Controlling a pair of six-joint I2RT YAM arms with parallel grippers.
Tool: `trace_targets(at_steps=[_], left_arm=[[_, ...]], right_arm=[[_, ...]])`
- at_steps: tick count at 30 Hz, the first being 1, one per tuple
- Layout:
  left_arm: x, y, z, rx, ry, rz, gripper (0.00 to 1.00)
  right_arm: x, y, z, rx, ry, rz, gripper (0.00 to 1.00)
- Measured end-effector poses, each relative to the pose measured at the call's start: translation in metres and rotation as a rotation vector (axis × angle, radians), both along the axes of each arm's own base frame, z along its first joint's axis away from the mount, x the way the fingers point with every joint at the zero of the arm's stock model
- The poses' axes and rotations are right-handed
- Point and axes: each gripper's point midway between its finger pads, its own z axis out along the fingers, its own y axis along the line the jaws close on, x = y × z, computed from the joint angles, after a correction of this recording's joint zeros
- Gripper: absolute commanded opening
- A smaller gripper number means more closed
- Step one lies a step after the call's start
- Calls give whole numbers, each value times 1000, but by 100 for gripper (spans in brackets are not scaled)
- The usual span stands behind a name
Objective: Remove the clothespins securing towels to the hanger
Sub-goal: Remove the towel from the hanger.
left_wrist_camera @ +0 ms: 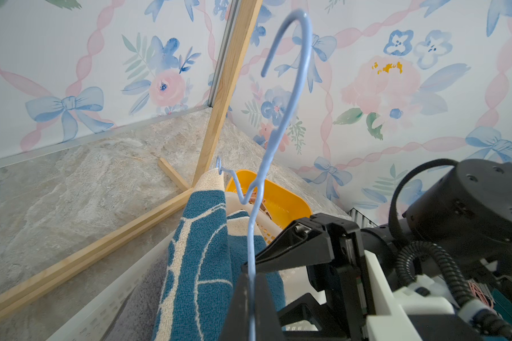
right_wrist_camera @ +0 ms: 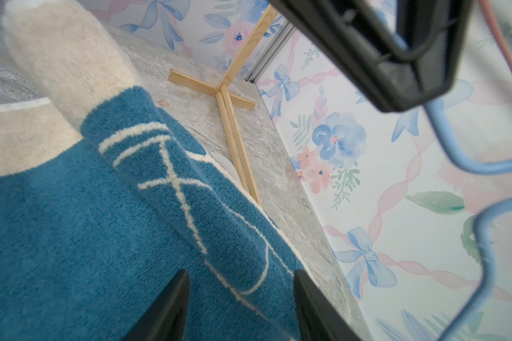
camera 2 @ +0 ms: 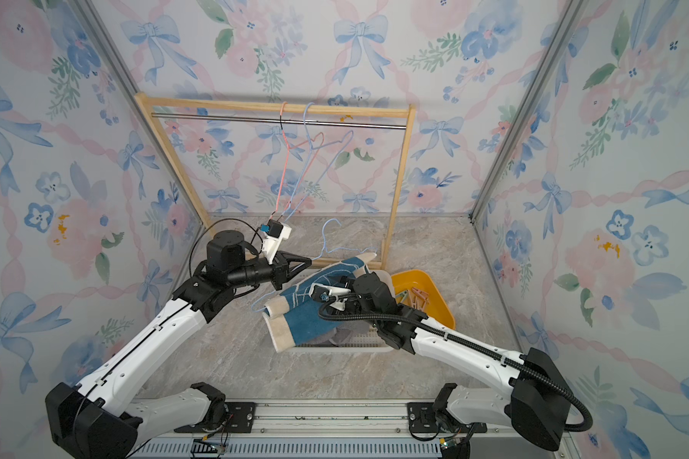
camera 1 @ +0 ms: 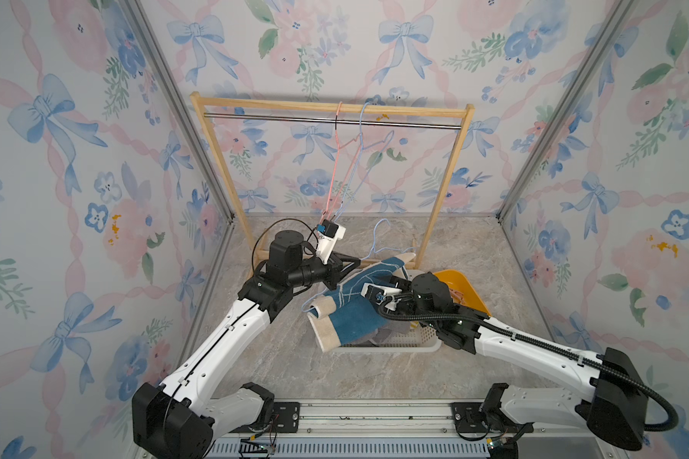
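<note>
The dark blue towel (camera 1: 351, 314) (camera 2: 307, 318) with cream border hangs folded over a light blue wire hanger (camera 1: 376, 238) (left_wrist_camera: 278, 118), held low over a white basket (camera 1: 386, 349). My left gripper (camera 1: 357, 262) (left_wrist_camera: 251, 276) is shut on the hanger's wire near its neck. My right gripper (camera 1: 394, 283) (right_wrist_camera: 241, 273) is open, its fingers either side of a fold of the blue towel (right_wrist_camera: 71, 221). No clothespins show on this towel. Pink clothespins (camera 2: 416, 296) lie in the yellow bin (camera 2: 434, 286). A grey towel (left_wrist_camera: 142, 295) lies in the basket.
A wooden rack (camera 1: 331, 107) with a metal rail stands at the back, its foot close behind the basket. A pink hanger (camera 1: 337, 159) and a blue hanger (camera 1: 368, 151) hang bare on the rail, their lower ends just above my left wrist camera (camera 1: 329, 232).
</note>
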Motion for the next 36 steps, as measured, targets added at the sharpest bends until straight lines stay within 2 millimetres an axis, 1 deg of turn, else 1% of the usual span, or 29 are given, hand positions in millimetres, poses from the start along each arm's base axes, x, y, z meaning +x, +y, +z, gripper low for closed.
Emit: trace_targets(at_steps=[4, 7, 18, 25, 29, 36], left_arm=[[0, 0, 0, -1, 0, -2, 0], [-1, 0, 1, -2, -1, -2, 0], [-1, 0, 1, -3, -1, -5, 0], [-2, -1, 1, -4, 0, -9, 0], [-2, -1, 1, -5, 0, -13, 0], [-3, -1, 1, -6, 1, -17, 0]], right_arm=[[8, 0, -3, 2, 2, -8, 55], [9, 2, -8, -2, 13, -2, 53], [13, 8, -10, 12, 13, 9, 53], [17, 11, -17, -2, 24, 7, 51], [18, 12, -16, -3, 20, 8, 47], [20, 14, -11, 1, 14, 8, 32]])
